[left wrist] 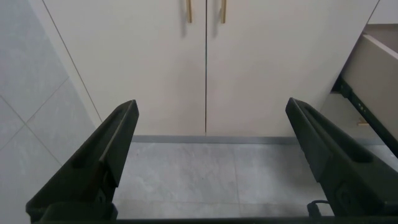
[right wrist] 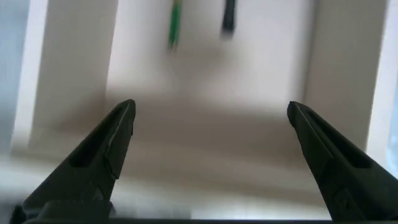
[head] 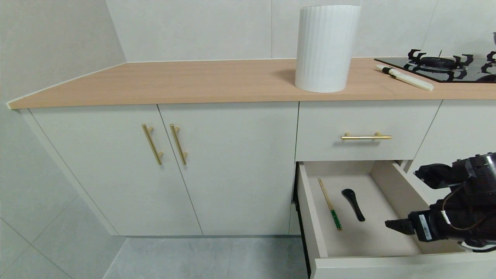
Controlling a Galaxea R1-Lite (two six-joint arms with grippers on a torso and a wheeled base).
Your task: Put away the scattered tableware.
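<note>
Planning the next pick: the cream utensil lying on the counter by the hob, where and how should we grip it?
Probably top-down at mid-length of the cream utensil, with the jaws across its narrow width. It lies flat on the counter, long and slim, running close along the edge of the hob, so there is no gap to get under it from the side.
</note>
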